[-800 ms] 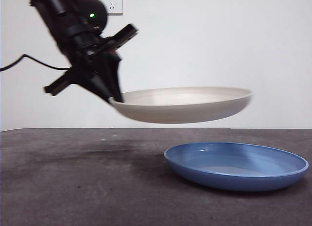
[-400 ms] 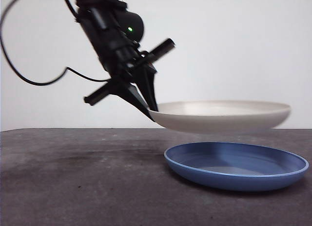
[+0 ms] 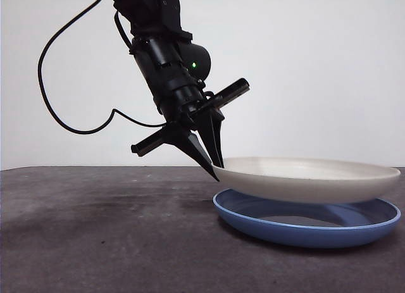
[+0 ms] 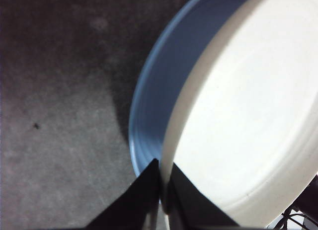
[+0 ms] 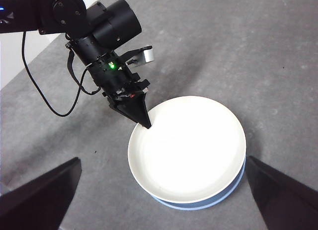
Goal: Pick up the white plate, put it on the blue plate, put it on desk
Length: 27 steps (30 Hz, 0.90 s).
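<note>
Clamping white plate [image 3: 304, 179] rim, left end effector [image 3: 215, 169], above blue plate [image 3: 304, 226], right end effector apart.

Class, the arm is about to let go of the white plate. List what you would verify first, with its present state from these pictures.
1. Left end effector grips the white plate by its rim: ok, shut on the near edge.
2. White plate is over the blue plate: ok, nearly centred in the right wrist view, with blue showing on one side.
3. White plate is level: not ok, it tilts slightly.
4. White plate rests fully in the blue plate: not ok, its gripped side is still held up.
5. Right end effector is clear of the plates: ok, open and high above.
6. Blue plate sits flat on the desk: ok.
</note>
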Each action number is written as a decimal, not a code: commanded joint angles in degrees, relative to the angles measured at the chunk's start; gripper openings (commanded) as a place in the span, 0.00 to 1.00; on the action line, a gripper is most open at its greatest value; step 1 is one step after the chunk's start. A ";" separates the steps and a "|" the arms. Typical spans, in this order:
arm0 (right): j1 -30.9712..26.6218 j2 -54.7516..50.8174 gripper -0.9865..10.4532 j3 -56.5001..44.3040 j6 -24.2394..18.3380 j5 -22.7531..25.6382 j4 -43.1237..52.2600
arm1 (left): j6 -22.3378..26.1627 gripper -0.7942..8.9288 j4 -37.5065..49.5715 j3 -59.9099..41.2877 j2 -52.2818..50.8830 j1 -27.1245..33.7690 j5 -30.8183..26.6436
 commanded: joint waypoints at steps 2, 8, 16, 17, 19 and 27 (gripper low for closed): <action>0.20 0.11 0.58 1.01 0.31 -0.17 0.13 | 0.13 0.09 -0.15 2.08 2.03 -1.07 0.44; 0.20 0.11 0.58 0.98 0.24 -0.17 0.13 | 0.48 0.09 -0.04 2.08 2.21 -1.51 0.44; 0.20 0.11 0.58 1.01 0.22 -0.20 0.09 | 0.42 0.15 0.07 2.08 2.21 -1.53 0.44; 0.20 0.11 0.58 1.01 0.22 -0.20 0.09 | 0.39 0.19 0.15 2.08 2.21 -1.53 0.44; 0.20 0.11 0.58 1.01 0.20 -0.22 0.07 | 0.28 0.29 0.28 2.08 2.21 -1.53 0.44; 0.20 0.11 0.58 1.01 0.15 -0.20 -0.72 | 0.57 0.58 0.11 3.04 2.21 -1.57 0.48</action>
